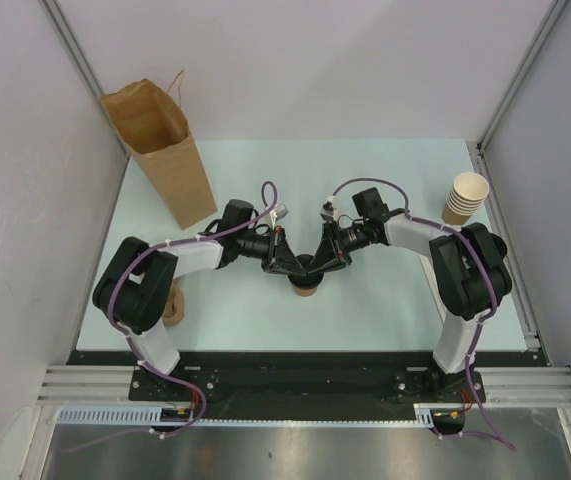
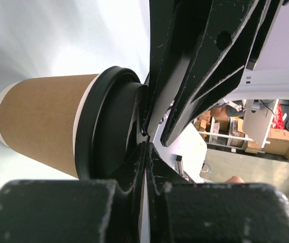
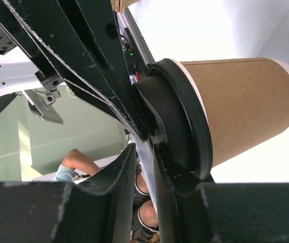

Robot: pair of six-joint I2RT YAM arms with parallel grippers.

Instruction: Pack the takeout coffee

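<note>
The takeout coffee, a tan paper cup with a black lid, stands upright at the table's middle near the front. In the left wrist view the cup and its lid lie just past my fingertips. It also shows in the right wrist view, with its lid. My left gripper is shut and empty, its tips on the lid's top. My right gripper comes from the other side with its jaws nearly together and nothing between them, its tips also at the lid.
An open brown paper bag stands at the back left. A stack of lidless tan cups stands at the back right. A tan object sits partly hidden beside the left arm's base.
</note>
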